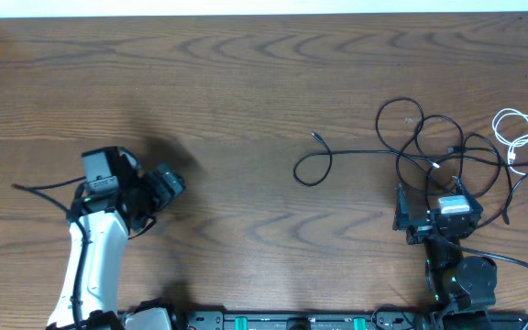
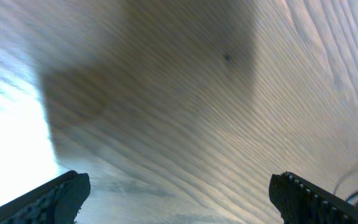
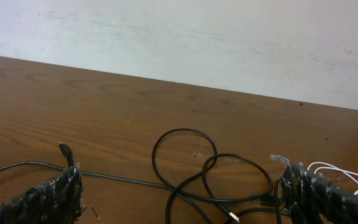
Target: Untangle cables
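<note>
Black cables sit in a loose tangle of overlapping loops on the rt side of the table. One long strand runs left out of it to a small loop and ends in a plug tip, ctr-right. White cable is a small folded bundle just beside the tangle, at its far-rt side, and overlaps the outer black loops. In the rt wrist view the black loops cross each other flat on the wood, w/ the white cable at the rt edge. Table is dark brown wood grain, matte; a pale plain wall stands behind its far edge. Right gripper is at the near side of the tangle, fingers spread wide w/ strands lying between them; can't tell if they touch, nothing pinched. Left gripper is well apart on the lt side over bare wood, also spread wide w/ nothing between the fingers, its shadow on the table. A wide stretch of bare wood lies btwn the arms and toward the far edge; tangle is close to the rt frame edge.
</note>
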Controlling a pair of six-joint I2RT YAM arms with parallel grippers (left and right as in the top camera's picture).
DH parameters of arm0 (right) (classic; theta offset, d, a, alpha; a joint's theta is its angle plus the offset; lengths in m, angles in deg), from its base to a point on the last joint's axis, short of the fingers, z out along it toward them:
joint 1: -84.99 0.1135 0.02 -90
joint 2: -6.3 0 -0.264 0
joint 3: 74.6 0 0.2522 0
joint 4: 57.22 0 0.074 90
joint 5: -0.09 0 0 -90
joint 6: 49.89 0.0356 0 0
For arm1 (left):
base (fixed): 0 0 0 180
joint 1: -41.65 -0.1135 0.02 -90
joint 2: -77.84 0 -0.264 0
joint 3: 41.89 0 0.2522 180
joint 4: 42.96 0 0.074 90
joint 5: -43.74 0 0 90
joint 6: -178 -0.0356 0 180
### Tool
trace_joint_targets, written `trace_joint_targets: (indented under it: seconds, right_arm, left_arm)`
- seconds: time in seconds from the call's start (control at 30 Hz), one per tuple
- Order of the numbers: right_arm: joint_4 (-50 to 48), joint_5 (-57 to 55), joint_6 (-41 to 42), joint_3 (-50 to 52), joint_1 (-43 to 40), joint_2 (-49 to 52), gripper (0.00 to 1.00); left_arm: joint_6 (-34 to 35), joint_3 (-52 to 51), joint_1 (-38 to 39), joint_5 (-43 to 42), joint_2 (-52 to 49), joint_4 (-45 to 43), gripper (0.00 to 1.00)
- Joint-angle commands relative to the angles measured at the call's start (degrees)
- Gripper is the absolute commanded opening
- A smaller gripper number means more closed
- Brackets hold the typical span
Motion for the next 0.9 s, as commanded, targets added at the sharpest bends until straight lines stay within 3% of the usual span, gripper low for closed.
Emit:
trace_joint_targets:
  seconds: [0.0,0.33,0.6,0.7,0.87]
  right_arm:
    - [0.2,0.1,-0.6,0.1,-0.2,-0.4,0.99]
    - [0.2,0.1,-0.6,0.1,-0.2,-0.4,0.99]
    - [0.2,0.1,-0.6,0.1,-0.2,-0.4,0.99]
    - [0.2,0.1,-0.6,0.1,-0.2,-0.4,0.99]
    - [0.2,0.1,-0.6,0.1,-0.2,-0.4,0.99]
  left_arm:
    - [0.3,-0.4,3.1,3.7,0.1,0.0,0.98]
    - [-0.3,-0.4,8.5,13.3,0.3,0.9,0.98]
    - [-0.4,-1.9,8.5,20.5,1.8,9.8,0.98]
    - [-0.3,-4.4,8.5,21.1,2.5,7.2,0.98]
    - [-0.4,-9.6,8.5,21.1,3.4,-4.8,0.98]
